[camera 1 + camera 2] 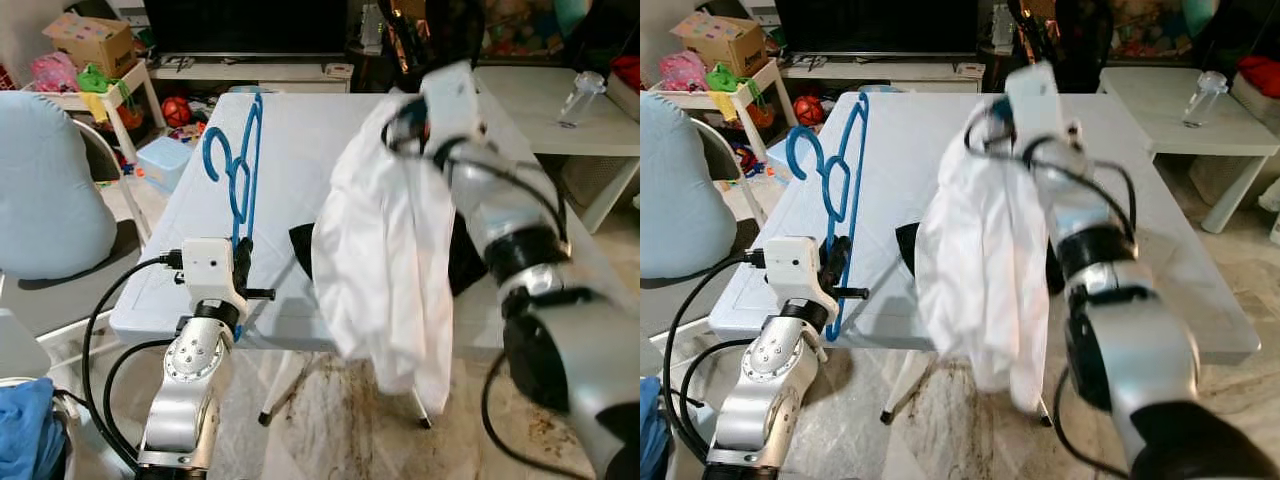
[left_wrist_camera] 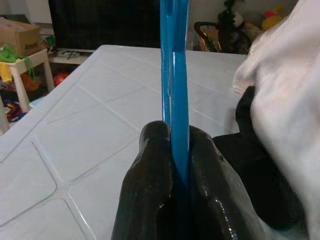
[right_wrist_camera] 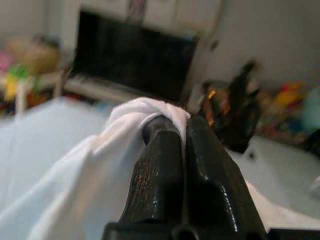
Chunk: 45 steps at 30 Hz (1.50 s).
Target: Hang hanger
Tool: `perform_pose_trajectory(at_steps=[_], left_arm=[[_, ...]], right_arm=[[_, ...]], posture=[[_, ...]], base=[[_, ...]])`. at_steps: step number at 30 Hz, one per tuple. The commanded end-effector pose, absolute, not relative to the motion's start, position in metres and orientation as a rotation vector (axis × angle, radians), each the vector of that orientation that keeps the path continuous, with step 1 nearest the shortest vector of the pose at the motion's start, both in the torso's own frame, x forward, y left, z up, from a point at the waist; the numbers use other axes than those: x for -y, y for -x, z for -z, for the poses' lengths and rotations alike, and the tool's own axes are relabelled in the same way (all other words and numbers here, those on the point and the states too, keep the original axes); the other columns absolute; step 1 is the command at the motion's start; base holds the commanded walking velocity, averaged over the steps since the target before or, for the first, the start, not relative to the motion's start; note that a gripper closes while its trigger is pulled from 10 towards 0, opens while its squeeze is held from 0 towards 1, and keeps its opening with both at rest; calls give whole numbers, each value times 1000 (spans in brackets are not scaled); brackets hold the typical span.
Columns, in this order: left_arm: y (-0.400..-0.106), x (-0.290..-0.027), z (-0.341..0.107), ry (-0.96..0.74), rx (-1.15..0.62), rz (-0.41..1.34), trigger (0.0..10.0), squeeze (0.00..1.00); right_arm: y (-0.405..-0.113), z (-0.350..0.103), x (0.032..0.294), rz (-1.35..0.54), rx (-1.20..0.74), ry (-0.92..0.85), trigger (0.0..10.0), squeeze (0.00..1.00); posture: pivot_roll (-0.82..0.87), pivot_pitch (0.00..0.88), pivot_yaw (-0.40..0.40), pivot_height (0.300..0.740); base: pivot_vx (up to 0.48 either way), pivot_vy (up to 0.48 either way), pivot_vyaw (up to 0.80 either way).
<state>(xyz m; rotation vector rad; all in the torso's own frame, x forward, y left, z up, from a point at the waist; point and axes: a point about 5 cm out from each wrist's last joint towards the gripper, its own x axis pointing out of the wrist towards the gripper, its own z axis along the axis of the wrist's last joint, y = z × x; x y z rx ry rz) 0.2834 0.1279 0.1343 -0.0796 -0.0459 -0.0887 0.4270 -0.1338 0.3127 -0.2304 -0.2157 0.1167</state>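
Note:
A blue plastic hanger [image 1: 238,165] stands upright over the left part of the pale blue table [image 1: 300,130], hook pointing up. My left gripper [image 1: 243,262] is shut on its sloping shoulder arm; the wrist view shows the blue bar [image 2: 175,100] pinched between both fingers. A white garment [image 1: 385,260] hangs in mid-air over the table's front edge, held by its top edge. My right gripper [image 3: 181,131] is shut on that white cloth [image 3: 145,112], raised high at the centre right. A black cloth [image 1: 300,245] lies on the table behind the garment.
A light blue chair [image 1: 45,190] stands at the left. Toys, a cardboard box [image 1: 90,40] and a white shelf crowd the far left. A second white table [image 1: 560,110] with a clear bottle [image 1: 582,95] is at the right. A dark TV unit lines the back.

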Motion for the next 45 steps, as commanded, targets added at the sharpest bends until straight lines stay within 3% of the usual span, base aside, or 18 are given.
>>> perform_pose_trajectory(at_steps=[1,8,15,16,18,19,20,21,23,30,31,38,45], left_arm=[[-284,-130,-134,75,43,69,10000,0],[-285,-130,-135,78,50,57,10000,0],[-287,-128,-136,79,56,58,10000,0],[-287,-126,-135,80,56,64,10000,0],[-287,-126,-135,81,56,66,10000,0],[-287,-126,-135,81,55,66,10000,0],[-286,-126,-135,81,54,66,10000,0],[-286,-126,-134,82,52,67,10000,0],[-285,-125,-133,83,48,70,10000,0],[-286,-126,-135,84,50,73,10000,0],[-286,-127,-135,81,49,75,10000,0],[-284,-130,-134,72,44,78,10000,0],[-285,-130,-135,64,42,92,10000,0]], right_arm=[[-425,-339,140,-63,308,194,0,0],[-416,-391,162,118,508,167,0,0],[-420,-363,170,153,447,264,0,0],[-425,-339,168,113,359,324,9373,0],[-426,-330,167,98,329,349,9373,0],[-427,-319,165,74,283,397,10000,0],[-428,-302,164,27,215,404,10000,0],[-428,-283,163,-25,138,405,10000,1000],[-424,-237,163,-145,-24,423,10000,1000],[-416,-205,181,-216,-133,505,10000,1000],[-412,-200,194,-218,-158,519,10000,1000],[-408,-207,219,-189,-134,489,10000,1000],[-404,-217,227,-224,-39,383,10000,1000]], posture=[[38,8,-36,740],[39,0,-41,740],[31,0,-34,740],[32,0,-33,740],[32,0,-31,740],[30,0,-30,740],[28,0,-29,740],[28,0,-29,740],[29,2,-25,740],[27,8,-19,740],[28,11,-14,740],[28,15,-3,740],[18,11,10,740]], base=[[0,0,0],[0,0,0],[0,0,0],[0,0,0],[0,0,0],[0,0,0],[0,0,0],[0,0,0],[0,0,0],[0,0,0],[0,0,0],[0,0,0],[0,0,0]])
